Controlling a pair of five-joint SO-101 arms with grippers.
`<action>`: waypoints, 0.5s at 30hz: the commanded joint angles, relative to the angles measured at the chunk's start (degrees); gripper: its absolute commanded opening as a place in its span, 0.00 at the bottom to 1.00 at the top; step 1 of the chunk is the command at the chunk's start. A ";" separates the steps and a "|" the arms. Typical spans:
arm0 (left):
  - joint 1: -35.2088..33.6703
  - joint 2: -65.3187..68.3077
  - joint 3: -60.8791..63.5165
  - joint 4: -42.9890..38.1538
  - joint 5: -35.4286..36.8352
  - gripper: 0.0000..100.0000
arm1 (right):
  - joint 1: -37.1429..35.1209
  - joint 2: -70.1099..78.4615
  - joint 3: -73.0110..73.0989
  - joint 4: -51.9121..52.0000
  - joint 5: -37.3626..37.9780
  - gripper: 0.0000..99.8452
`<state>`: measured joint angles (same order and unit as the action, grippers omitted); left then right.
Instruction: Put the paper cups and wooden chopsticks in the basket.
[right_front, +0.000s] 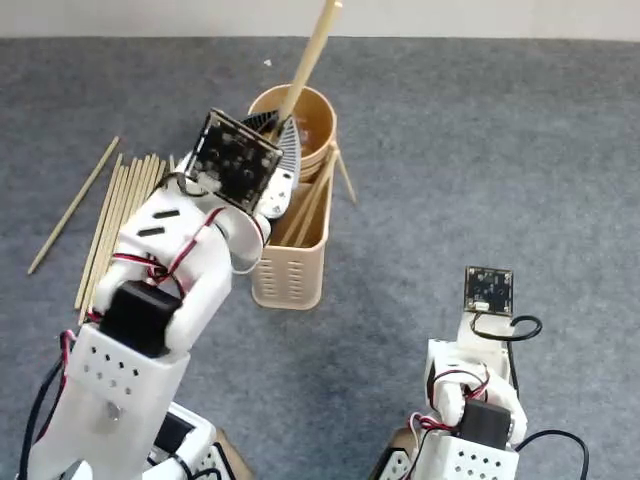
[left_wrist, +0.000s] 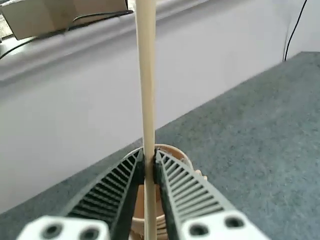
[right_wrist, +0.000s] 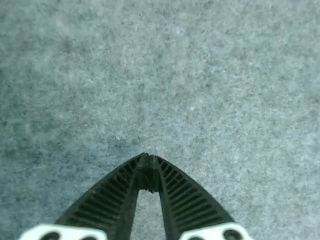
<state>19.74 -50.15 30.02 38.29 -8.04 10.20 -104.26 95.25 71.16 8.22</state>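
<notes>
Holding one wooden chopstick (left_wrist: 146, 75) upright, left fingers (left_wrist: 120, 185) clenched on it above the paper cup (right_front: 312, 118) at the basket (right_front: 290, 285) end. I'd lower straight inside the rim, then release. Right fingers (right_wrist: 120, 195) pinched together, empty, over bench (right_front: 480, 150).

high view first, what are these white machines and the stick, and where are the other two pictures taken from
These are two small robot arms on a grey table. The high view looks down from a fixed camera; the other two come from a camera on each arm's wrist, looking along its hand. The left hand is shut on a wooden chopstick above a beige basket that holds paper cups and a few chopsticks. More loose chopsticks lie on the table beside that arm. The right hand is shut on nothing, over bare table.
</notes>
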 joint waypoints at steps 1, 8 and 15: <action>0.40 0.31 2.15 -3.16 -0.26 0.00 | 0.40 -0.66 7.78 0.22 -0.62 0.01; 0.40 0.22 4.62 -3.60 -0.18 0.00 | 0.40 -0.66 7.78 0.22 -0.62 0.01; 0.40 0.31 1.36 -2.46 -0.09 0.00 | 0.40 -0.66 7.78 0.22 -0.62 0.01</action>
<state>19.74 -49.80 34.07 35.47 -7.87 10.20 -104.26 95.25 71.16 8.22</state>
